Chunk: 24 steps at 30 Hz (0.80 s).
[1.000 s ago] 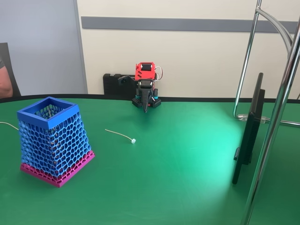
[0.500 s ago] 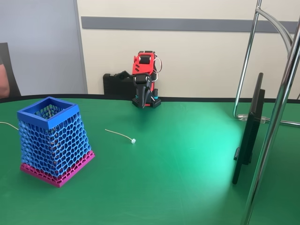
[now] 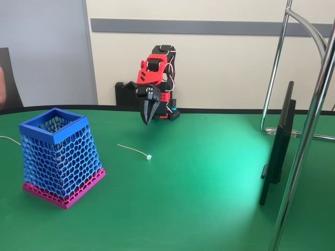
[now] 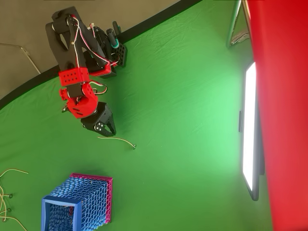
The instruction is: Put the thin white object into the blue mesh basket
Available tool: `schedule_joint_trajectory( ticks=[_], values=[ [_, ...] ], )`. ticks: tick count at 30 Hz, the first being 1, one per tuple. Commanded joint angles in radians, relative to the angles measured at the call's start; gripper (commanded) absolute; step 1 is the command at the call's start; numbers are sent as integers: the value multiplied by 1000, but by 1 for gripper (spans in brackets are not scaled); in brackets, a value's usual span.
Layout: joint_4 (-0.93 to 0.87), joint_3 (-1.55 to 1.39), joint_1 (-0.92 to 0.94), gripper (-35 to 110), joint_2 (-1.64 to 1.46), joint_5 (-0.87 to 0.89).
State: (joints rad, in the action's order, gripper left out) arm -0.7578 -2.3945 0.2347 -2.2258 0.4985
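Black pincer (image 3: 147, 118) on red arm, jaws slightly parted, empty, poised near far tabletop edge. Below, mid-tabletop: white strand (image 3: 134, 150), feather-light, limp, flat on green cloth; best pinched mid-length, away from knob. Basket (image 3: 58, 155) toward left edge, well apart, path clear. Loose cords (image 4: 7, 199) beyond basket.

The small robot arm (image 4: 77, 72) is built from bright red printed housings joined by black links and black servo blocks. Thin red, white and black cables loop loosely along its upper links. One red plate carries a grid of small holes. Its black two-finger claw (image 4: 107, 130) tapers to pointed tips.
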Motion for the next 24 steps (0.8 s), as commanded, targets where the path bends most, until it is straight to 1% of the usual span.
schedule_joint_trajectory(
  ticks=[1,9,13,18,24],
  values=[
    [-11,94,6,2,86,49],
    [-51,216,-28,7,318,137],
    [-81,285,-44,14,417,169],
    [-83,354,-38,16,509,183],
    [-126,451,-32,19,623,190]
  ],
)
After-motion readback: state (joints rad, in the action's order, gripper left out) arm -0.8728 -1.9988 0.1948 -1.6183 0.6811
